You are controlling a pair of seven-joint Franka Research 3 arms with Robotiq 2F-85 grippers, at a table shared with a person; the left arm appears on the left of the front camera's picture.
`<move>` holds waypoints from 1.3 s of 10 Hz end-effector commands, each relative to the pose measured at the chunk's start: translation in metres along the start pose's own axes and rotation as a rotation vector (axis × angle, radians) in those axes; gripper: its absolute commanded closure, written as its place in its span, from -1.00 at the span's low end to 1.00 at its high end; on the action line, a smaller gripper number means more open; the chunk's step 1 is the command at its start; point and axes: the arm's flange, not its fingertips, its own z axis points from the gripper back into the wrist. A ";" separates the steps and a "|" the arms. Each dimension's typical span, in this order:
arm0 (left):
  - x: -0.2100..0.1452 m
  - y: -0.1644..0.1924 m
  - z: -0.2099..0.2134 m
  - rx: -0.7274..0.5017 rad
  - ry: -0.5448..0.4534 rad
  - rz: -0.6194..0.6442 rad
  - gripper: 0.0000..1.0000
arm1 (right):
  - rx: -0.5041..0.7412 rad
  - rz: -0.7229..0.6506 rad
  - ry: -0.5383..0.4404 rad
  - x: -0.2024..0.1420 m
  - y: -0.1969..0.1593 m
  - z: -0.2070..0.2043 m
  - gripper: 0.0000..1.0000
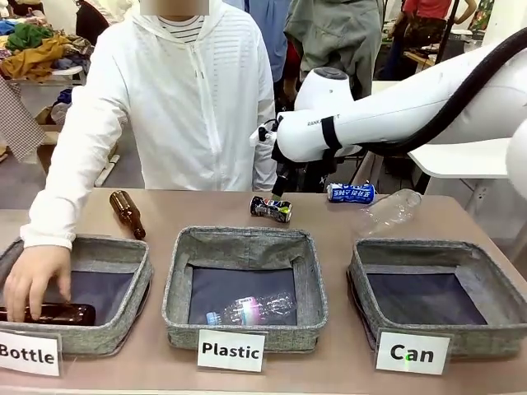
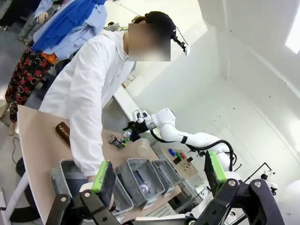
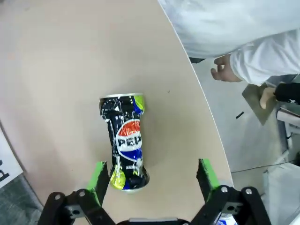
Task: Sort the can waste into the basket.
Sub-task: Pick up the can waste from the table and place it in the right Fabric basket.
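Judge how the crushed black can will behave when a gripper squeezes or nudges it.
The crushed can looks dented and thin-walled, so it will probably buckle further when squeezed. It lies on its side, roughly cylindrical, so a nudge may roll it.

Front view faces the person (image 1: 177, 107) across the table (image 1: 206, 210); left wrist view looks sideways from far off; right wrist view hangs close over the crushed can (image 3: 125, 140) — all three share it.

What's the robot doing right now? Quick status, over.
Right end effector open, poised over crushed black-and-silver printed drink can. Left end effector open, raised. Grey woven "Can" basket holds no cans; person's hand far off.
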 end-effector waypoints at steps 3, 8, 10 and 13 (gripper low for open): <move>-0.013 -0.012 -0.026 0.007 0.110 -0.021 -1.00 | -0.017 -0.026 0.029 0.018 -0.015 -0.025 -1.00; -0.034 -0.022 -0.061 0.019 0.209 -0.028 -1.00 | 0.009 -0.046 0.054 0.016 -0.015 -0.066 -1.00; -0.062 -0.024 -0.102 0.009 0.368 -0.029 -1.00 | 0.030 -0.055 0.068 0.015 -0.017 -0.080 -1.00; -0.110 -0.014 -0.173 0.136 0.572 -0.170 -1.00 | 0.070 -0.077 0.071 0.014 -0.004 -0.076 -1.00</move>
